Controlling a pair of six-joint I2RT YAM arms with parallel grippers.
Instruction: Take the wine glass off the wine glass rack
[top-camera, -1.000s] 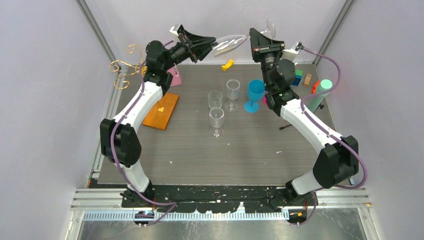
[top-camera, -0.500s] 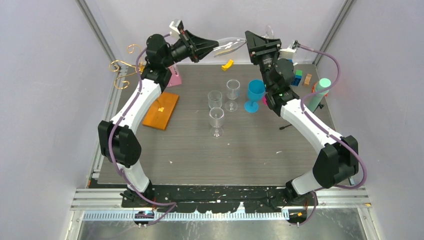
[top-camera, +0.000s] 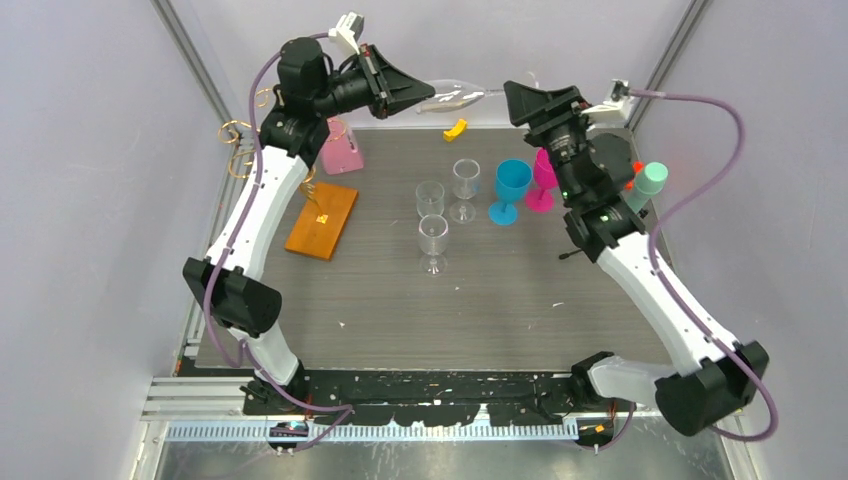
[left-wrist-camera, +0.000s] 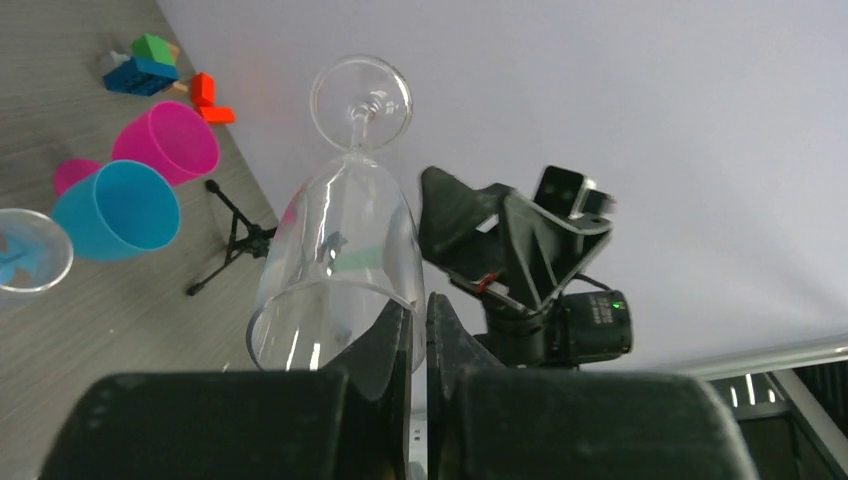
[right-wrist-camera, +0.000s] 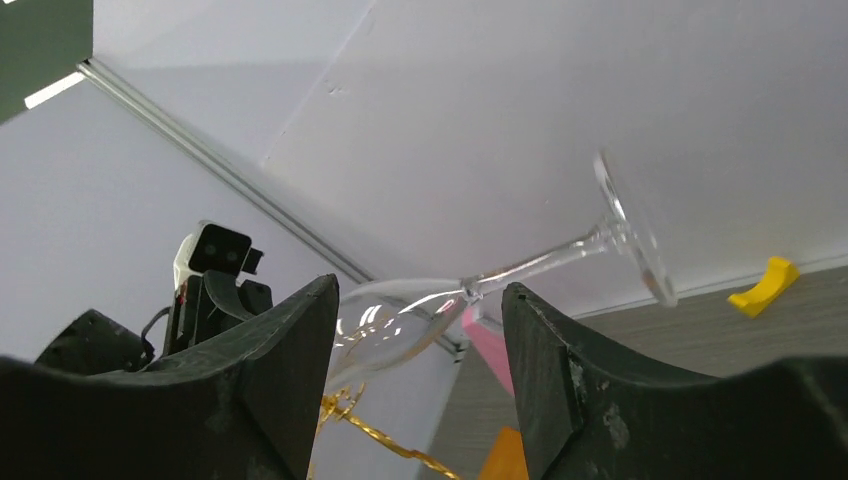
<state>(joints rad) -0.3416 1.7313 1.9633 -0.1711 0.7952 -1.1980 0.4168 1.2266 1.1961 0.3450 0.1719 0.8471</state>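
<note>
The clear wine glass lies on its side in the air above the table's far edge, foot pointing right. My left gripper is shut on its rim; in the left wrist view the fingers pinch the bowl's wall. My right gripper stands open at the stem, just left of the foot, touching nothing. In the right wrist view the stem and bowl lie beyond the open gripper. The wine glass rack's gold wire and orange base stand at the left.
Three clear glasses stand mid-table, with a blue cup and a pink cup to their right. A teal cylinder, a yellow piece, a pink block and a small black tripod are also there.
My right gripper opened, let go of the stem and drew back to the right. My left gripper shut on the rim and now carries the glass alone, at about the same height.
</note>
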